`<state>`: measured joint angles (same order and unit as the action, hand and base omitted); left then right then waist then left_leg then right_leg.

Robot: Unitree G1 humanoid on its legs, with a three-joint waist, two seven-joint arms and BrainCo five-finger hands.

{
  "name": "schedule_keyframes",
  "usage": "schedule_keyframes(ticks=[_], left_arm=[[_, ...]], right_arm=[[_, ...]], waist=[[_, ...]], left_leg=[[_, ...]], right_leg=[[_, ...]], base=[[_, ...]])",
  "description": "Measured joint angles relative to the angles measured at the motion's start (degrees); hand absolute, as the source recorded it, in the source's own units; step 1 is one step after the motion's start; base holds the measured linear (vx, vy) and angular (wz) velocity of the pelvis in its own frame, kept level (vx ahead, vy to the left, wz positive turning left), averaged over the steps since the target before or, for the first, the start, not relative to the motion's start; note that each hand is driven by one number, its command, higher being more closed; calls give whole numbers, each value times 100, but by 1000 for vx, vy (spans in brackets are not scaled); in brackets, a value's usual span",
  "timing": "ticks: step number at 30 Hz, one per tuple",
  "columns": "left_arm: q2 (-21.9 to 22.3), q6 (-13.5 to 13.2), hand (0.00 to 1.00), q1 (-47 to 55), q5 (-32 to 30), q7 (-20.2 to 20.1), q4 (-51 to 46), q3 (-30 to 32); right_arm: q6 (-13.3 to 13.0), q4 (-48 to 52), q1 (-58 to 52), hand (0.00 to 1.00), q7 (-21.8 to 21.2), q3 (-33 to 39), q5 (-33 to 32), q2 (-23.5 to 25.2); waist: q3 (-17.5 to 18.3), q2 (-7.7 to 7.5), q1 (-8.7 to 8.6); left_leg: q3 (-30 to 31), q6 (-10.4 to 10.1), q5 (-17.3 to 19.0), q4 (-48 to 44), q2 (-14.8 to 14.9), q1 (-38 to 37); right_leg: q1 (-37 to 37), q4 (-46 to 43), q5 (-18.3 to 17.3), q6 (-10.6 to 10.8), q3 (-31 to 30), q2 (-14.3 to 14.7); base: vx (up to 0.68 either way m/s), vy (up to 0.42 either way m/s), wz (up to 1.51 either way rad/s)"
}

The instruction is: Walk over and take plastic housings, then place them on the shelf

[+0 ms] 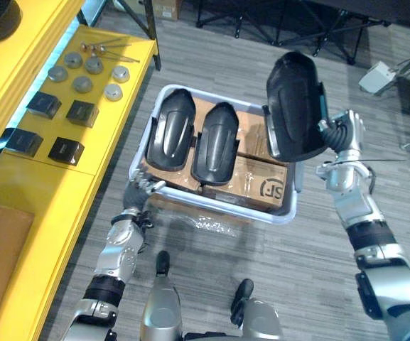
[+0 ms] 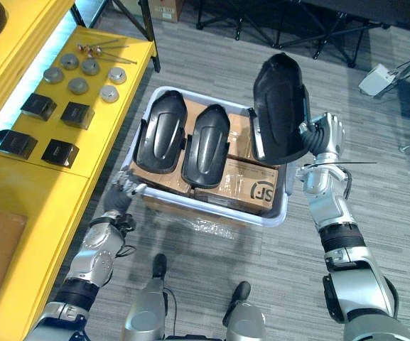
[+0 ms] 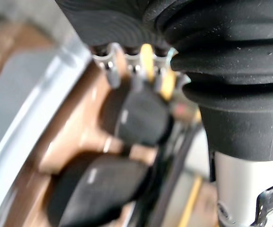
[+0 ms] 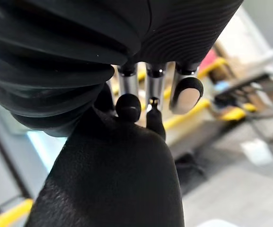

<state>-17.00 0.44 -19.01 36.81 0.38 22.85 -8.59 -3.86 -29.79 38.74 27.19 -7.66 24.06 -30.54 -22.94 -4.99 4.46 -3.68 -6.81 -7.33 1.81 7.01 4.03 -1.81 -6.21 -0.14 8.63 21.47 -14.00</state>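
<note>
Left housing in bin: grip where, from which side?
Probably its near-end rim, from the robot's side. The left housing lies dome up on the cardboard boxes, its smooth back offering no hold; the left hand is at the near wall of the bin.

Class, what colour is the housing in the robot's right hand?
Black; the housing shows best in the left eye view.

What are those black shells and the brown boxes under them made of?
The black housings look like moulded plastic: matte, with soft sheen on the curved ridges. The brown boxes seem to be cardboard: dull, flat-sided, printed.
</note>
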Motion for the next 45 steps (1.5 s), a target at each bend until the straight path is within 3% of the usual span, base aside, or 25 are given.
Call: schedule_keyframes(ticks=[2,6,10,13,17,19,27,35,39,40,45], left_arm=[[-48,336,0,-365,117,-194,513,-190],[-51,741,0,-971,391,-465,1232,-479],[-68,906,0,-1531,838,-598,1592,-672],[-54,979,0,-1934,1550,-808,1844,-804],[-41,874,0,-2169,2096,-1020,1890,-852],[-36,601,0,-2209,2480,-1109,1889,-854],[165,117,0,-2369,3054,-1577,1766,-850],[394,37,0,-2139,3241,-1668,1494,-964],[395,-20,0,-2099,3239,-1499,1443,-1033],[395,-22,100,-2095,3237,-1458,1443,-1045],[374,-29,100,-1853,3145,-1241,1437,-1151]], right_arm=[[-274,168,66,100,71,-92,195,0],[-724,385,477,100,174,-409,448,7],[-1044,670,585,100,288,-526,618,117],[-1342,730,620,100,294,-673,732,190],[-1416,729,676,100,283,-787,829,283],[-1509,727,679,100,279,-873,829,333],[-1654,684,665,100,108,-1300,861,477],[-1790,583,358,100,25,-1565,948,640],[-1841,583,327,100,27,-1638,942,644],[-1841,584,318,100,30,-1664,940,649],[-1847,584,211,100,38,-1908,937,793]], waist=[[1,0,-34],[7,-5,-104],[79,-49,-185],[195,-66,-242],[195,-66,-292],[195,-66,-350],[209,-39,-377],[597,234,-379],[628,271,-380],[629,271,-380],[786,233,-367]], left_leg=[[-60,0,-2,70,40,-8],[-312,-6,-124,212,116,0],[-451,-10,-167,264,154,36],[-513,-25,-180,262,168,110],[-574,-25,-181,261,170,105],[-577,-25,-181,261,169,104],[-579,-24,-181,256,163,88],[-567,-26,-179,269,146,-9],[-551,-26,-179,272,150,-10],[-547,-26,-179,273,149,-12],[-510,-26,-179,276,148,-17]], right_leg=[[55,32,4,-12,-72,51],[263,164,182,-61,-295,137],[408,208,275,-82,-446,180],[485,322,387,-99,-508,213],[495,384,448,-92,-571,223],[495,384,449,-92,-571,223],[473,407,449,-91,-574,220],[274,592,468,-64,-519,221],[264,599,470,-62,-501,227],[259,599,471,-61,-499,226],[163,730,525,-61,-442,244]], base=[[-97,-7,-13],[-93,3,-33],[-27,5,-18],[24,-3,-16],[15,-1,-8],[0,0,0],[0,0,0],[2,-4,1],[-24,-9,1],[-42,-8,3],[-13,-5,3]])
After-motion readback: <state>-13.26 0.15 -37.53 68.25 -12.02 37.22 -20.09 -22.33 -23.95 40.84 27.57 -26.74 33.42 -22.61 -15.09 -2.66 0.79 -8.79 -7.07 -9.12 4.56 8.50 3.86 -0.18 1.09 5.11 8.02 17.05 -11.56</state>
